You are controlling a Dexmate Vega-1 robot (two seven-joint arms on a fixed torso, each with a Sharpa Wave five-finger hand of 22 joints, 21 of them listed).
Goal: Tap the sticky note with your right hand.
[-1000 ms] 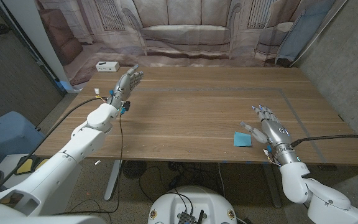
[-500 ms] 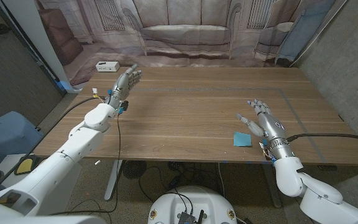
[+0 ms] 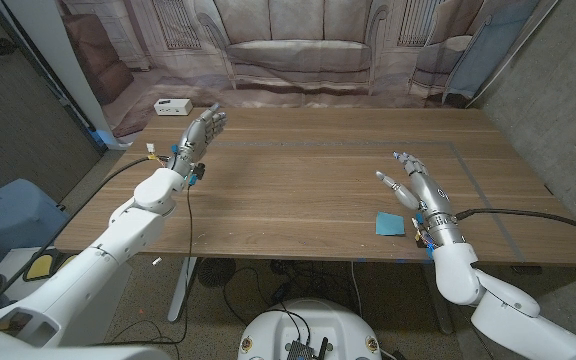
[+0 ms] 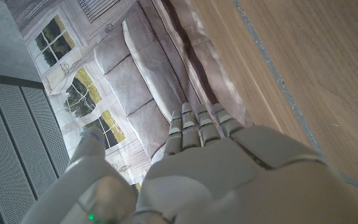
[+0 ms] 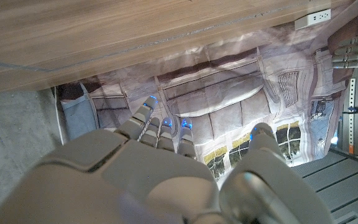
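Lying near the front edge of the wooden table [image 3: 318, 180], on the robot's right side, is a small blue sticky note [image 3: 390, 223], flat on the wood. The right hand [image 3: 418, 190] hangs just beyond and slightly to the right of the note, holding nothing. Its fingers [image 3: 404, 160] are stretched out and a little apart, pointing away from the robot, and the thumb sticks out toward the table's middle. The hand is raised well clear of the note. In the right wrist view the palm side of this hand [image 5: 148, 180] fills the lower part, with blue-tipped fingers reaching toward a printed backdrop; the note is hidden there.

Far across the table, near the back left corner, the left hand [image 3: 200, 135] is held with fingers straight and close together, empty. The left wrist view shows its fingers [image 4: 197, 127] side by side, aimed at the backdrop of a painted sofa and windows. A small white box [image 3: 172, 106] sits beyond the table's back left corner; it has power sockets on its face. A black cable [image 3: 190, 215] hangs from the left arm over the table's edge.
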